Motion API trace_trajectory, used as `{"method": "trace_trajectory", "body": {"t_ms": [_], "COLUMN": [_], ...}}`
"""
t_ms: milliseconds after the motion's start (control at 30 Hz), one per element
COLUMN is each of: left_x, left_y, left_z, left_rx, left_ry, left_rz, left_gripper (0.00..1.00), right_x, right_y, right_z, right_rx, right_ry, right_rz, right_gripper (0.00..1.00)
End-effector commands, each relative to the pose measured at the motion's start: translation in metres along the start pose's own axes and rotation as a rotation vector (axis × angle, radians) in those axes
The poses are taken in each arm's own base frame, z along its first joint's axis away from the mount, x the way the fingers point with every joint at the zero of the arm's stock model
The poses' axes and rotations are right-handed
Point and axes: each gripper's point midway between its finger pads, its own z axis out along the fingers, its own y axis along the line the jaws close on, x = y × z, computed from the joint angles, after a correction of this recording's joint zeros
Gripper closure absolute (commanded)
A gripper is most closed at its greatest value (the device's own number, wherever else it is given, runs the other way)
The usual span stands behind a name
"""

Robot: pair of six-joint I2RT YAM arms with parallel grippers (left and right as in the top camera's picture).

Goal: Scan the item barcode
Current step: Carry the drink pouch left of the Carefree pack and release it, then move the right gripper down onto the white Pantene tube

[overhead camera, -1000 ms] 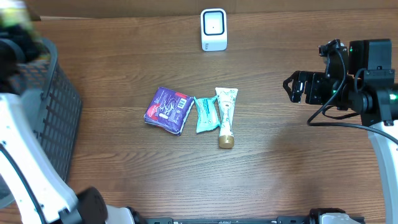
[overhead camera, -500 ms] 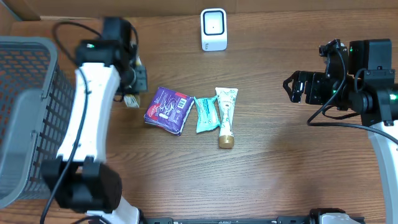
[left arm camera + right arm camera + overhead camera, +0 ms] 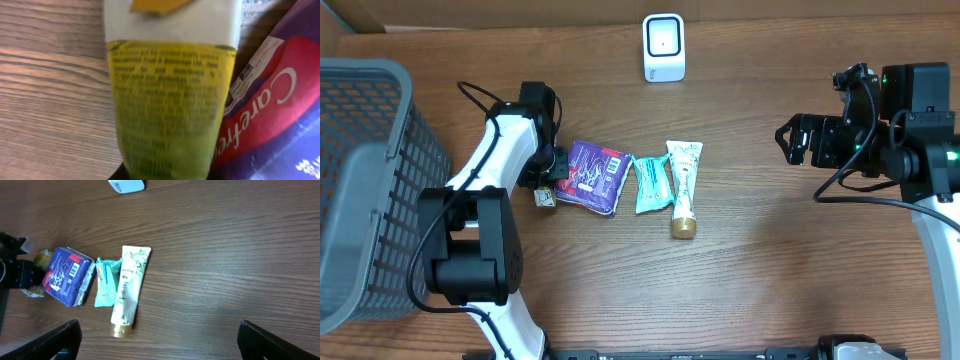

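On the wooden table (image 3: 770,290), the yellow sachet (image 3: 544,197) is just beside the purple pack (image 3: 590,176), at your left gripper (image 3: 551,183); you cannot tell whether it grips. The right gripper (image 3: 786,141) has its jaws spread wide. Face the sachet's code side squarely to the scanner (image 3: 663,47).

Counter (image 3: 770,270): basket (image 3: 360,180) far left; scanner (image 3: 663,47) rear centre. Mid-counter row, left to right: sachet (image 3: 542,197), pack (image 3: 591,176), packet (image 3: 651,183), tube (image 3: 683,186), side by side.

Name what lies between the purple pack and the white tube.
A teal sachet lies between purple pack and white tube, per the overhead view.
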Motion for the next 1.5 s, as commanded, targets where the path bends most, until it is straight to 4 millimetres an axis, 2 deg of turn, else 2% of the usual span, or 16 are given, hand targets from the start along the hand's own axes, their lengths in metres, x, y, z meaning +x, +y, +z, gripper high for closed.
{"method": "trace_trajectory", "body": {"t_ms": [0, 33, 100, 200, 333, 533, 633, 867, 1000, 1033, 1067, 1100, 1133, 1467], "left_x": [0.013, 0.015, 0.017, 0.019, 0.012, -0.018, -0.025, -0.016, -0.003, 0.000, 0.004, 0.007, 0.008, 0.004], "left_y": [-0.015, -0.017, -0.024, -0.034, -0.033, -0.026, -0.023, -0.009, -0.002, -0.001, 0.000, 0.001, 0.001, 0.000], "left_z": [0.014, 0.013, 0.008, -0.005, -0.034, -0.122, -0.169, -0.270, -0.307, -0.311, -0.317, -0.321, -0.323, -0.316], "left_rx": [0.075, 0.088, 0.127, 0.195, 0.207, 0.228, 0.242, 0.273, 0.284, 0.285, 0.287, 0.288, 0.289, 0.286], "left_ry": [0.069, 0.075, 0.093, 0.113, 0.092, -0.103, -0.213, -0.499, -0.618, -0.631, -0.648, -0.659, -0.665, -0.643], "left_rz": [0.007, 0.010, 0.019, 0.058, 0.068, 0.069, 0.061, 0.056, 0.053, 0.054, 0.053, 0.053, 0.053, 0.056], "left_gripper": [0.66, 0.57, 0.48, 0.44, 0.44, 0.43, 0.43, 0.43, 0.38, 0.37, 0.32, 0.21, 0.02, 0.00], "right_x": [-0.008, -0.008, -0.008, -0.008, -0.008, -0.007, -0.007, 0.002, 0.011, 0.012, 0.016, 0.019, 0.022, 0.057], "right_y": [0.003, 0.003, 0.003, 0.003, 0.003, 0.016, 0.022, 0.043, 0.059, 0.062, 0.066, 0.070, 0.072, 0.087], "right_z": [-0.007, -0.007, -0.007, -0.007, -0.007, -0.007, -0.005, 0.016, 0.039, 0.042, 0.050, 0.058, 0.065, 0.127], "right_rx": [-0.006, -0.006, -0.006, -0.006, -0.007, -0.081, -0.102, -0.142, -0.163, -0.166, -0.168, -0.170, -0.170, -0.140], "right_ry": [-0.028, -0.028, -0.029, -0.028, -0.029, -0.022, -0.014, 0.058, 0.127, 0.137, 0.160, 0.184, 0.203, 0.394], "right_rz": [-0.006, -0.007, -0.006, -0.006, -0.006, -0.005, 0.007, -0.009, -0.025, -0.026, -0.021, -0.019, -0.019, -0.006], "right_gripper": [0.00, 0.00, 0.00, 0.00, 0.00, 0.00, 0.00, 0.05, 0.06, 0.06, 0.06, 0.06, 0.07, 0.16]}}
